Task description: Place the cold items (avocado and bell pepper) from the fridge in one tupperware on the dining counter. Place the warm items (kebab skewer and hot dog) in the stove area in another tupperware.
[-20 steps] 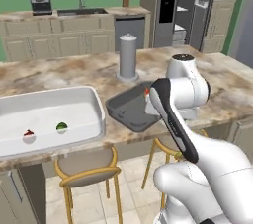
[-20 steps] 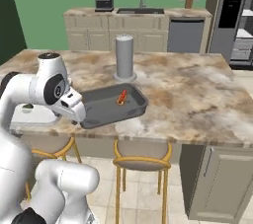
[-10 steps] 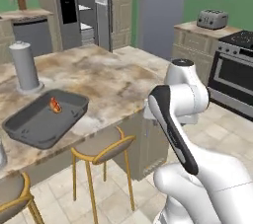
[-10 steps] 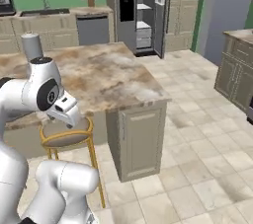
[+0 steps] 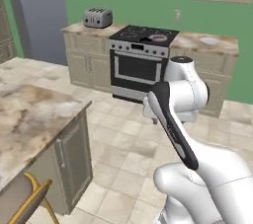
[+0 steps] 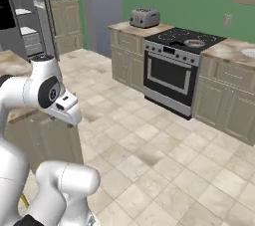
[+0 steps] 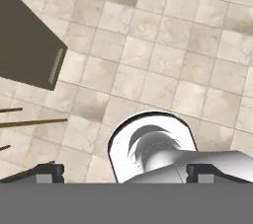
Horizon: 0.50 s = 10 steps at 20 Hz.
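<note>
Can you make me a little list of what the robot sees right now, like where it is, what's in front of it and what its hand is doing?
place: kitchen with green walls and a tiled floor
ahead: black stove set in beige cabinets
on the counter left of the stove: silver toaster
on the stove top: a small pan
near the robot's left: corner of the dining counter
gripper: open, holding nothing, pointing down at the floor
</note>
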{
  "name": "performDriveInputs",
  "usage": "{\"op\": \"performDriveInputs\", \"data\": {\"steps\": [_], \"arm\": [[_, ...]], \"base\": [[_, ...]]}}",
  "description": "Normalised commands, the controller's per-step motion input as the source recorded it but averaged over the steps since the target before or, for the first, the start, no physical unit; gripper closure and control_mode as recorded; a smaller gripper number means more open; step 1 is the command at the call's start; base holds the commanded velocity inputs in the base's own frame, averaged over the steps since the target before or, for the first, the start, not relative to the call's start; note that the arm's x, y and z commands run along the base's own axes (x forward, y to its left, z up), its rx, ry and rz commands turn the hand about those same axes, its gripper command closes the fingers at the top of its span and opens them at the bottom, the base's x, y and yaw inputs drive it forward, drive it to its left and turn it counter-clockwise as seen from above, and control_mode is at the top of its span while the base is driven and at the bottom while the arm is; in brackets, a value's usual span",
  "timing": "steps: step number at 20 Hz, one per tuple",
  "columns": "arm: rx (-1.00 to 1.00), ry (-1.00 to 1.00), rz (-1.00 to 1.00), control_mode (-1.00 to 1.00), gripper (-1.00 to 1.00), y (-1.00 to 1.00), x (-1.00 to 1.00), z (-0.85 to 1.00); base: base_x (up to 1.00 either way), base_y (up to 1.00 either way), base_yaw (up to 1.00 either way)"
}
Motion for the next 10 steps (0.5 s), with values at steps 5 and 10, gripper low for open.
{"op": "performDriveInputs", "data": {"steps": [5,10], "arm": [[0.00,0.00,0.00,1.00,-1.00,0.00,0.00,0.00],[0.00,0.00,0.00,1.00,-1.00,0.00,0.00,0.00]], "base": [[0.58,-0.85,-0.49],[1.00,-0.57,-0.19]]}}
